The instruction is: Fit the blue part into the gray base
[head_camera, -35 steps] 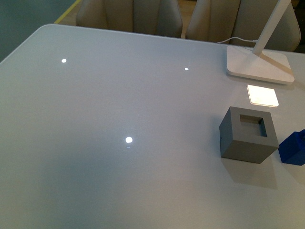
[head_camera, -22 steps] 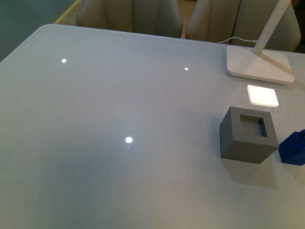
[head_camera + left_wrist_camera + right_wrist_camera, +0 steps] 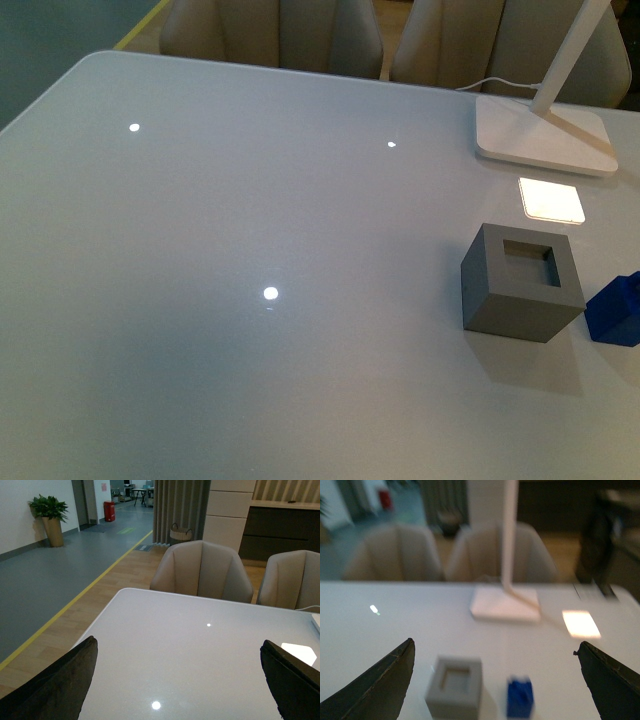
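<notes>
The gray base (image 3: pixel 522 284) is a matte cube with an empty square recess on top, standing on the white table at the right. The blue part (image 3: pixel 615 310) stands just right of it, cut by the picture's edge. Both show blurred in the right wrist view, base (image 3: pixel 455 687) and blue part (image 3: pixel 520 698), between the wide-open fingers of my right gripper (image 3: pixel 495 680), which is some way short of them. My left gripper (image 3: pixel 182 680) is open and empty over bare table. Neither arm shows in the front view.
A white lamp base (image 3: pixel 543 137) with its slanted pole and cable stands at the back right, with a bright light patch (image 3: pixel 551 199) between it and the gray base. Beige chairs (image 3: pixel 275 35) line the far table edge.
Nothing has visibly moved in the front view.
</notes>
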`<state>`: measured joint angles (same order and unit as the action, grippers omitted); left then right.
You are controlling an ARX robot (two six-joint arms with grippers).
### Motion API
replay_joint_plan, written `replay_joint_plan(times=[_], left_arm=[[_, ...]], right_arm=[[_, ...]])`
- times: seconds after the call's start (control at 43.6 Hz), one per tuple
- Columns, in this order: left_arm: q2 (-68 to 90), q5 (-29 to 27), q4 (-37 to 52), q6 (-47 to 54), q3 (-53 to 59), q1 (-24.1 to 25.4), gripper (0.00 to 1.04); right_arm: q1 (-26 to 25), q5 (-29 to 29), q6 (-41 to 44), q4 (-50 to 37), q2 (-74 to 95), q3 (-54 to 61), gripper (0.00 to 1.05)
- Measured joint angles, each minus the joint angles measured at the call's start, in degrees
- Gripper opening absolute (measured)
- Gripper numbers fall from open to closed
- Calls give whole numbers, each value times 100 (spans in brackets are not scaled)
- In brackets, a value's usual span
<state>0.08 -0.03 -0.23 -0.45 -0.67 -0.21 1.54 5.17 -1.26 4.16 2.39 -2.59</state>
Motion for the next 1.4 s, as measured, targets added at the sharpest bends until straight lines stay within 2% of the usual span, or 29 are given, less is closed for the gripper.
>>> replay_joint_plan(times=[0.023,0.046,0.069,0.138,0.206,0.275,0.367,0.481,0.527,0.802,1.009,1.398], left_arm=[[0,0,0,0,0,0,97],[0,-11,0,0,-2,0,97],[0,-11,0,0,-2,0,97],[0,2,0,0,-2,0,97],[0,0,0,0,-2,0,97],[0,4,0,0,-2,0,97],[0,0,0,0,-2,0,97],[0,0,0,0,-2,0,97],[0,0,0,0,-2,0,97],[0,0,0,0,0,0,97],[0,0,0,0,-2,0,97],[0,0,0,0,0,0,97]], right_arm=[[151,291,-77,350,229,-146,96],[341,907,-188,671,675,-352,96],[409,1115,-232,726,990,-457,96],[424,1222,-350,507,1867,-708,96],[254,957,-361,68,2704,-964,96],[-122,450,-291,-461,3751,-1353,96],[-651,-138,-166,-678,5025,-1952,96],[-1294,-1106,153,-372,7095,-3053,96],[-1434,-1261,240,-120,7788,-3473,96],[-1410,-1329,350,437,10065,-4850,96],[-1213,-1053,369,424,10900,-5141,96],[-1255,-817,358,474,11763,-5606,96]])
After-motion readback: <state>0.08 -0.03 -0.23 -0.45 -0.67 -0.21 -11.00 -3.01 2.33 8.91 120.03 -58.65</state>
